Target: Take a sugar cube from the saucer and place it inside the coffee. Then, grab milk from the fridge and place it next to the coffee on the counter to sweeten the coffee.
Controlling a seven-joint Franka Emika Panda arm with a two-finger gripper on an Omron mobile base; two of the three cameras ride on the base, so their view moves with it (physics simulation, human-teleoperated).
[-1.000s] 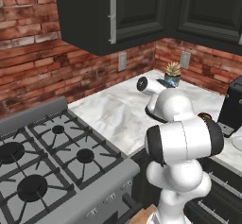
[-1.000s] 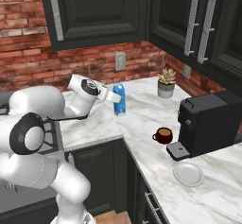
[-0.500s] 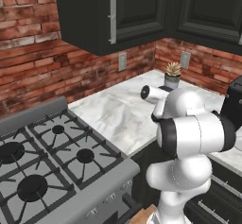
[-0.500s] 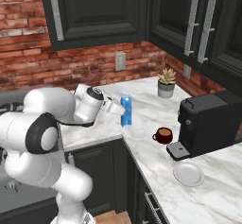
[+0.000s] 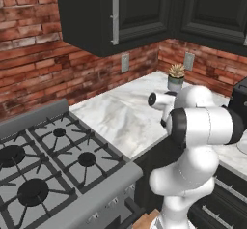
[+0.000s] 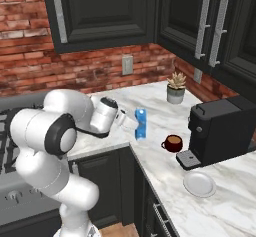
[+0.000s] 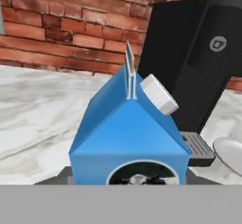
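Observation:
My gripper (image 6: 133, 122) is shut on the milk (image 6: 141, 126), a small blue carton held upright low over the counter (image 6: 160, 173). The coffee (image 6: 173, 142), a dark maroon cup with brown liquid, stands a short way to the carton's right, in front of the coffee machine. The saucer (image 6: 199, 184) lies bare on the counter nearer the front edge. In the hand view the milk (image 7: 130, 133) is close in front, with the saucer (image 7: 230, 154) at the right edge. The sugar cube and the fridge are out of view.
A tall black coffee machine (image 6: 220, 131) stands right of the cup, with a potted plant (image 6: 175, 88) in the back corner. A gas stove (image 5: 53, 160) lies to the left of the counter (image 5: 120, 112). Dark cabinets (image 6: 105, 11) hang overhead.
The arm has swung right and down with the milk carton, bringing it closer to the coffee cup. The grip has not changed.

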